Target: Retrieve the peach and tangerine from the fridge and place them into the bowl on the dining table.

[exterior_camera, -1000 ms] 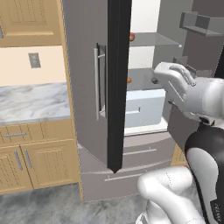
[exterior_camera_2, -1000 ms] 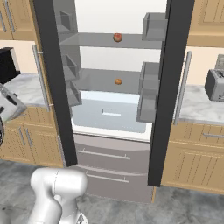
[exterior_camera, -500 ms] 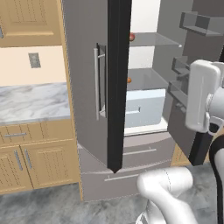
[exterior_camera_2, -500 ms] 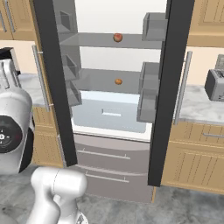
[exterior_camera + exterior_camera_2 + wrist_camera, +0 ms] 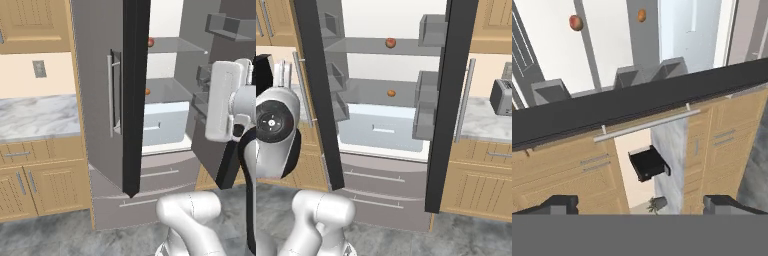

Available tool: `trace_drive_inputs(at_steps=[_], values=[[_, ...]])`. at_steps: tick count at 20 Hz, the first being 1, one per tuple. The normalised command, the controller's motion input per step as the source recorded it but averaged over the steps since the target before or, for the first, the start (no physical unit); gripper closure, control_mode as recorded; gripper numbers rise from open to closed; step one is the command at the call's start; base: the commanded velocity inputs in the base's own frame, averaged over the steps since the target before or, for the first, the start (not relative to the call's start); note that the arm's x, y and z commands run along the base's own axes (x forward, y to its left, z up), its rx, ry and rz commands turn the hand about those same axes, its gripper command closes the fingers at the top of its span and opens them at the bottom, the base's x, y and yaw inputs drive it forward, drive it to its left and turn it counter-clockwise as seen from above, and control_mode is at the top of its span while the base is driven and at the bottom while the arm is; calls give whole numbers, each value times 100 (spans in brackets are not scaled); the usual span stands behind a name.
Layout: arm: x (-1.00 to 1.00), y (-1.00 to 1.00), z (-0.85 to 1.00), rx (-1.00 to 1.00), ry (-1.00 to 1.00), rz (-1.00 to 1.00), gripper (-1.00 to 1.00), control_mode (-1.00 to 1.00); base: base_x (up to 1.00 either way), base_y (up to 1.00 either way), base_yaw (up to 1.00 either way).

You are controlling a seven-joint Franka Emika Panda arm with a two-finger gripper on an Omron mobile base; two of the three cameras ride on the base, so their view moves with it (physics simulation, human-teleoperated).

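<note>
Two-finger gripper [image 5: 640, 204]: jaws spread wide, holding nothing, well short of the tall grey steel fridge [image 5: 386, 165], both doors open. Reddish-pink round peach [image 5: 390, 43] on upper grey shelf; plain orange round tangerine [image 5: 391, 93] on shelf below.

The white arm stands raised, its gripper [image 5: 640, 204] spread wide, holding nothing.

Fridge [image 5: 381, 165] open; peach [image 5: 390, 42] on upper shelf; tangerine [image 5: 391, 93] on lower shelf
</note>
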Motion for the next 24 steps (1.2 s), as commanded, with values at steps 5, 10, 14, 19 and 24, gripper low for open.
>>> trace_drive_inputs(at_steps=[5,10,14,19,24], values=[[55,-3,-1,0,3,0,-100,-100,0,0,0],[74,-5,-1,0,0,0,-100,-100,0,0,0],[86,0,-11,0,0,1,-100,-100,0,0,0],[78,-8,-19,0,0,3,-100,-100,0,0,0],[79,-6,-13,0,0,11,-100,-100,0,0,0]])
